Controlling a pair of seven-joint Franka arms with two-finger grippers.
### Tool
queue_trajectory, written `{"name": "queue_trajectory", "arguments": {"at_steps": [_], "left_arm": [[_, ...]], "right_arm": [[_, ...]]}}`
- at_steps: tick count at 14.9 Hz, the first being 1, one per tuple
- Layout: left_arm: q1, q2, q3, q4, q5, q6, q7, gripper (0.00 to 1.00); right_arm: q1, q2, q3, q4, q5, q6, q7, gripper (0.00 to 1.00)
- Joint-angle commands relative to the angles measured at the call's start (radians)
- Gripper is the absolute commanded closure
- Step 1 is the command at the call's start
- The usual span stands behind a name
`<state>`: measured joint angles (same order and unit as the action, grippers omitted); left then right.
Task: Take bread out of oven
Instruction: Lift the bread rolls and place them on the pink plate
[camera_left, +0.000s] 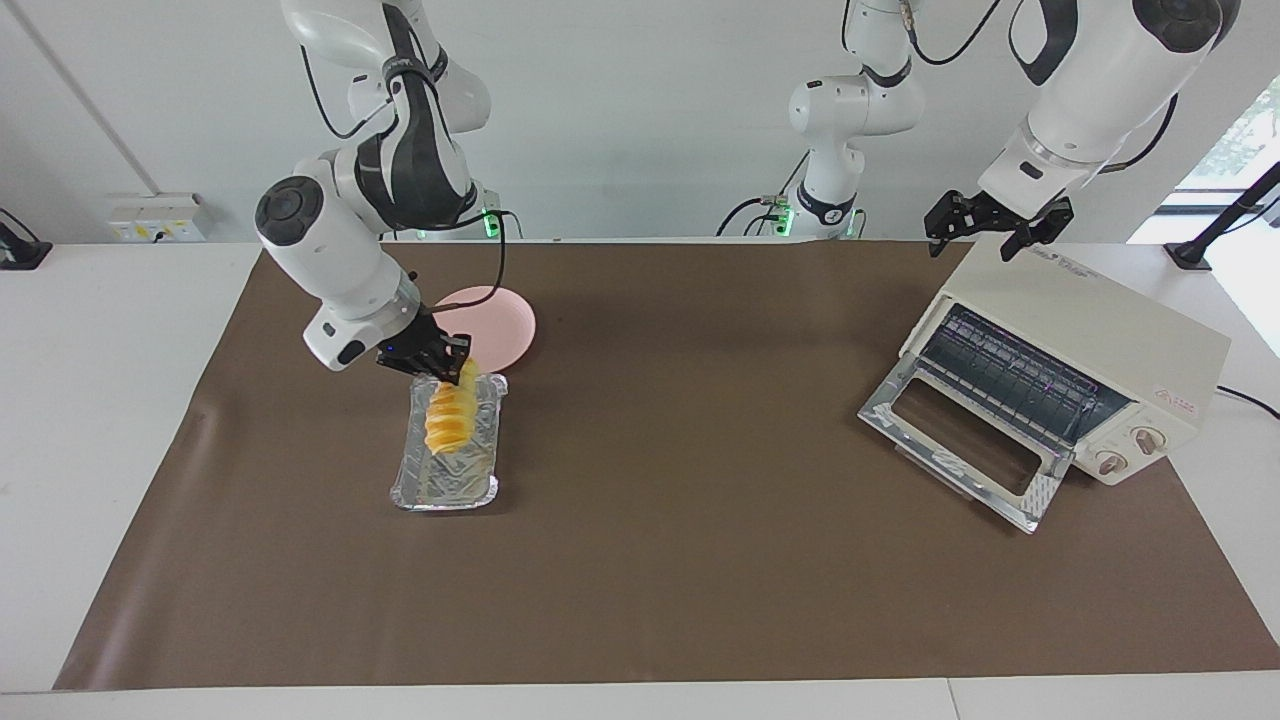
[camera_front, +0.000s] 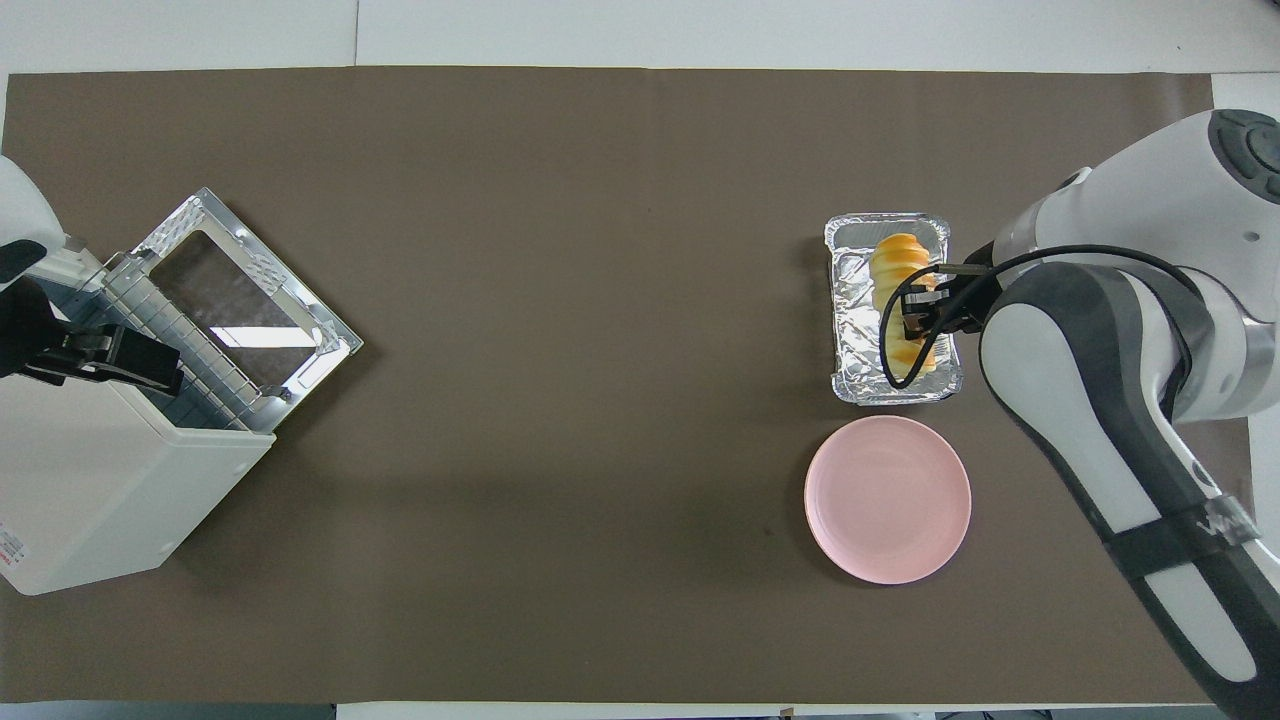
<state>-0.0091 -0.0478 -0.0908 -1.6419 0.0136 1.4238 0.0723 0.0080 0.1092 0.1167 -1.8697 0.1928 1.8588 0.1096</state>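
The golden-yellow bread (camera_left: 450, 418) is tilted over the silver foil tray (camera_left: 440, 487), one end up in my right gripper (camera_left: 447, 368), which is shut on it. In the overhead view the bread (camera_front: 896, 260) shows under the right gripper (camera_front: 925, 315). The cream-white oven (camera_left: 1085, 330) stands at the left arm's end of the table with its glass door (camera_left: 960, 440) folded down and its wire rack (camera_left: 1010, 375) bare. My left gripper (camera_left: 995, 232) is open and empty in the air over the oven's top; it also shows in the overhead view (camera_front: 110, 358).
A round pink plate (camera_left: 500, 325) lies beside the foil tray, nearer to the robots; it also shows in the overhead view (camera_front: 888, 498). A brown mat (camera_left: 680, 560) covers the table. The oven's two pinkish knobs (camera_left: 1130, 450) are beside the door.
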Motion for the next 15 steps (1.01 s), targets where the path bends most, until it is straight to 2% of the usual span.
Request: {"name": "queue_trajectory", "arguments": {"at_steps": [1,6,9,12,15], "left_arm": [[0.001,-0.018,0.003,-0.01,-0.01,0.014,-0.009,0.0],[0.001,-0.017,0.003,-0.01,-0.01,0.014,-0.009,0.0],[0.001,-0.017,0.003,-0.01,-0.01,0.014,-0.009,0.0],[0.001,-0.017,0.003,-0.01,-0.012,0.014,-0.009,0.0],[0.001,-0.018,0.003,-0.01,-0.01,0.014,-0.009,0.0]], "right_arm": [[-0.005,-0.107,0.009,-0.13,-0.016,-0.044,0.044,1.0],[0.05,-0.299,0.017,-0.405,-0.015,-0.046,0.122,1.0],[0.05,-0.385,0.017,-0.573,-0.01,0.015,0.121,1.0],[0.053,-0.43,0.017,-0.664,-0.01,0.071,0.116,1.0],[0.063,-0.425,0.017,-0.678,-0.009,0.108,0.114,1.0]]}}
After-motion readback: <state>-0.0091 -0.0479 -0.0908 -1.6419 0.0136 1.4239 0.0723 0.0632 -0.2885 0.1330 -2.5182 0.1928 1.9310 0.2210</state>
